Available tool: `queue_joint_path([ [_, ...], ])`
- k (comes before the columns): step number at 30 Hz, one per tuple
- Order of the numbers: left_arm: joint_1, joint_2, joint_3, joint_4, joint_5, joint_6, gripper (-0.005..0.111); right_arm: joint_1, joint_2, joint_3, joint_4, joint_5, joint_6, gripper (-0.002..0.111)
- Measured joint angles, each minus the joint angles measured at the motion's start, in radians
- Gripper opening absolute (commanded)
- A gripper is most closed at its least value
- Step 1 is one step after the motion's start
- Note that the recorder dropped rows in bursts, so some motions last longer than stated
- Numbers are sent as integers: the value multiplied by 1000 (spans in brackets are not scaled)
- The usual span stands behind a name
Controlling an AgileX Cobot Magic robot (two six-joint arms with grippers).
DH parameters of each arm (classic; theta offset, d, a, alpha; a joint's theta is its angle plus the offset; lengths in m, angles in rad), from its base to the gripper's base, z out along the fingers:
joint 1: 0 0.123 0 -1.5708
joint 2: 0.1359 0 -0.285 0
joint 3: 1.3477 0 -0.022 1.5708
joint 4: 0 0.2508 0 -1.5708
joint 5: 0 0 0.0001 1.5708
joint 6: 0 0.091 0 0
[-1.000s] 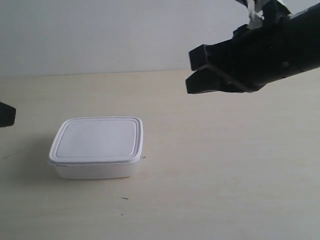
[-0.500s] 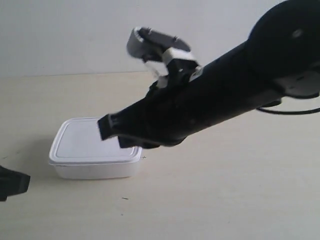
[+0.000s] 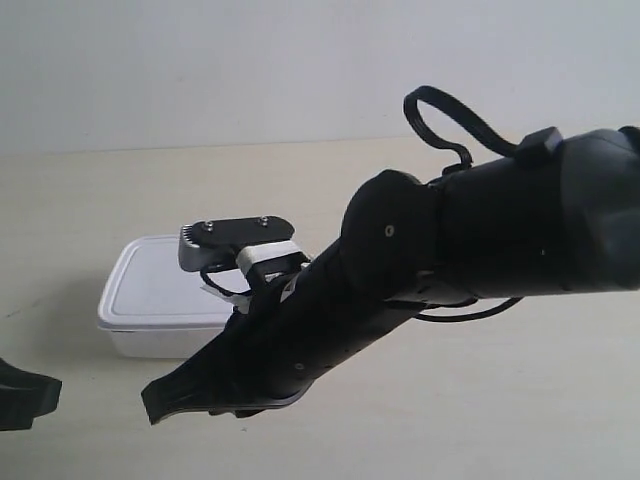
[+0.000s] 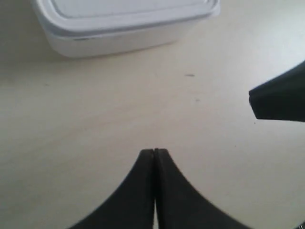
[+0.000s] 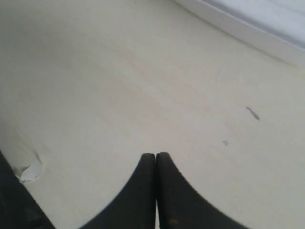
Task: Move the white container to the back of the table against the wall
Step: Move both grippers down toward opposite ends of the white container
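Observation:
The white container (image 3: 150, 290) stands lid-on at the left of the cream table (image 3: 520, 400), well in front of the pale wall (image 3: 250, 70). My right arm reaches across in front of it and hides its right part. My right gripper (image 3: 150, 403) is shut and empty, low over the table just in front of the container. The right wrist view shows the shut gripper (image 5: 156, 155) and the container's edge (image 5: 257, 24). My left gripper (image 3: 50, 392) sits at the lower left, also shut and empty (image 4: 154, 151), facing the container (image 4: 128, 33) from some distance.
The right gripper's tip (image 4: 274, 100) shows at the edge of the left wrist view. A black cable loop (image 3: 450, 115) rises from the right arm. Small dark specks (image 5: 252, 113) and a whitish chip (image 5: 28, 171) mark the table.
The right arm swung from high at the upper right down and leftward, over the container, to low in front of it. The left gripper dropped lower at the left edge.

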Motion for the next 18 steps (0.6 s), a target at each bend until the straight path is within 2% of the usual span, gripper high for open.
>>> queue_joint_path([
  [6, 0, 129, -3, -8, -80, 4, 0, 0, 34, 0, -6, -63, 0, 0],
  [18, 0, 366, -112, -15, -166, 26, 0, 0, 101, 0, -6, -157, 0, 0],
])
